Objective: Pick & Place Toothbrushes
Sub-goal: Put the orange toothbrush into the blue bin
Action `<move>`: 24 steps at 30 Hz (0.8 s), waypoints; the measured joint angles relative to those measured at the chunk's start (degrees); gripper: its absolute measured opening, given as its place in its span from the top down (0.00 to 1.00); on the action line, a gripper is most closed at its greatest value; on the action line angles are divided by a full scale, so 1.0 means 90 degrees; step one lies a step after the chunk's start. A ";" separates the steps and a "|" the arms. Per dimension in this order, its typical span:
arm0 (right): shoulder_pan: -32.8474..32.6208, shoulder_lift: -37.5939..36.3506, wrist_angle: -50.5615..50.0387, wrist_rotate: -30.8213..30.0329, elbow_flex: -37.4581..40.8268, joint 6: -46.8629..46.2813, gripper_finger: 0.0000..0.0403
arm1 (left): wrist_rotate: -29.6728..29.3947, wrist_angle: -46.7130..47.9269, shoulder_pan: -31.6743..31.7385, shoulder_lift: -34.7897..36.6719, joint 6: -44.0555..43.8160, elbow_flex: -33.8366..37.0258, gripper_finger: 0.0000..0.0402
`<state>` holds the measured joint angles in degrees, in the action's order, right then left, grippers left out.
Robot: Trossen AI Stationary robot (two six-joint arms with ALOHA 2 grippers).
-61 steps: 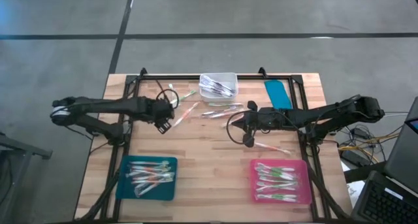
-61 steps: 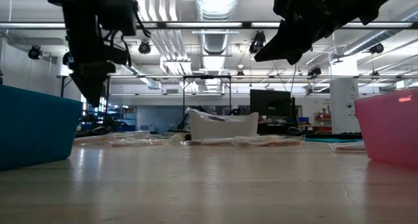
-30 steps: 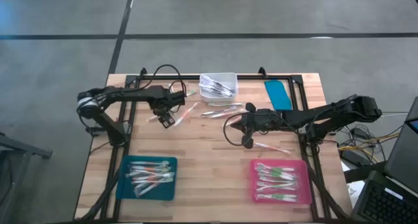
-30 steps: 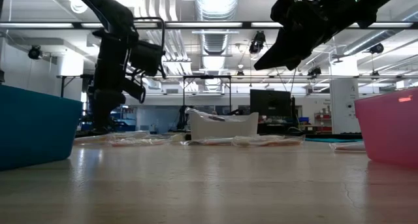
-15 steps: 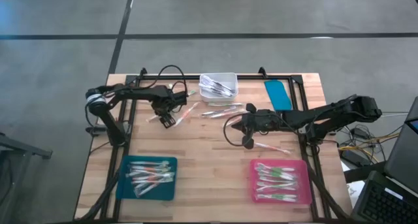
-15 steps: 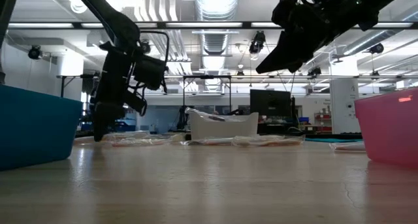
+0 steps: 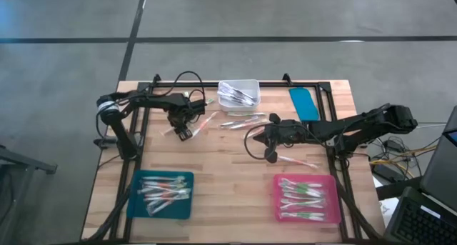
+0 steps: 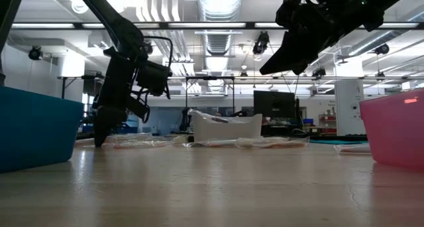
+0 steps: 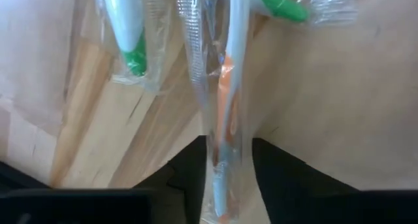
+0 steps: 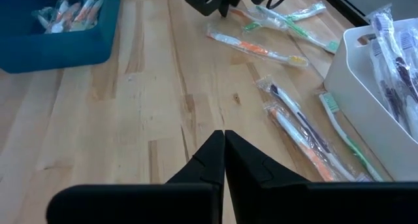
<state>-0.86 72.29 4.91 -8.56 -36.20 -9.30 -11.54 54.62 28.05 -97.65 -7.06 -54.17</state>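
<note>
Left pincer (image 7: 183,133) is down at the bench (image 7: 228,170), far-left part, straddling an orange-handled toothbrush (image 9: 225,113) in clear wrap. In the left wrist view the brush runs lengthwise between the two dark fingers (image 9: 186,175), gap narrow, but whether the pads actually touch it I cannot tell. Not calling it a grip yet

Right pincer (image 10: 224,149) hangs above mid-bench with its fingers pressed together, holding nothing

Where the toothbrushes are: a loose scatter on the far half of the bench near the white bin (image 7: 239,93), some inside that bin, one lone brush (image 7: 296,160) just beside the right arm, and batches already lying in the teal tray (image 7: 163,194) and the pink tray (image 7: 307,198)

Handling, my read: very light, stiff thin handle, but the wrap is slick and crinkly, so it may slide or twist in the fingers. Take it across the handle near the middle, not at the loose film ends. A green-accented one (image 9: 127,34) lies just beside it, their wraps look touching or overlapping, so it may drag along on the lift

Hard to make out: the low view shows only dark arm outlines against the room lights, the brushes there are a pale strip. From above the left fingertips hide the contact spot. The target's bristle end is cut off at the edge of the wrist view
</note>
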 joint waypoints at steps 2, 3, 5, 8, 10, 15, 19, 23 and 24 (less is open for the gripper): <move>0.0000 0.0000 0.0000 0.0000 0.0002 -0.0004 0.98 | 0.0025 -0.0013 -0.0002 0.0017 0.0021 0.0007 0.72; 0.0000 0.0000 0.0000 0.0000 -0.0001 -0.0009 0.98 | 0.0036 -0.0017 -0.0002 0.0022 0.0021 0.0007 0.75; 0.0000 0.0000 0.0000 0.0000 0.0000 -0.0019 0.98 | 0.0054 -0.0025 -0.0002 0.0022 0.0023 0.0007 0.80; 0.0000 0.0000 -0.0002 -0.0002 -0.0001 -0.0022 0.98 | 0.0062 -0.0042 -0.0003 0.0022 0.0041 0.0009 0.87; 0.0000 0.0000 -0.0002 -0.0002 0.0001 -0.0022 0.98 | 0.0043 -0.0038 -0.0002 0.0045 0.0047 0.0009 0.91; 0.0000 0.0005 -0.0006 -0.0005 0.0002 -0.0022 0.98 | -0.0097 -0.0048 -0.0044 0.0311 0.0079 0.0021 0.94; 0.0000 0.0006 -0.0007 -0.0015 0.0002 -0.0022 0.98 | -0.0033 0.0160 -0.0128 0.0670 0.0017 0.0021 0.92; 0.0000 0.0005 -0.0007 -0.0015 0.0002 -0.0021 0.98 | 0.0196 0.0441 -0.0301 0.1121 -0.0081 0.0021 0.90; 0.0000 0.0005 -0.0009 -0.0015 0.0002 -0.0019 0.98 | 0.0371 0.0493 -0.0366 0.1235 -0.0105 0.0021 0.90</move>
<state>-0.86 72.34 4.83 -8.69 -36.18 -9.47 -8.21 59.06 24.76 -86.54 -8.00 -53.98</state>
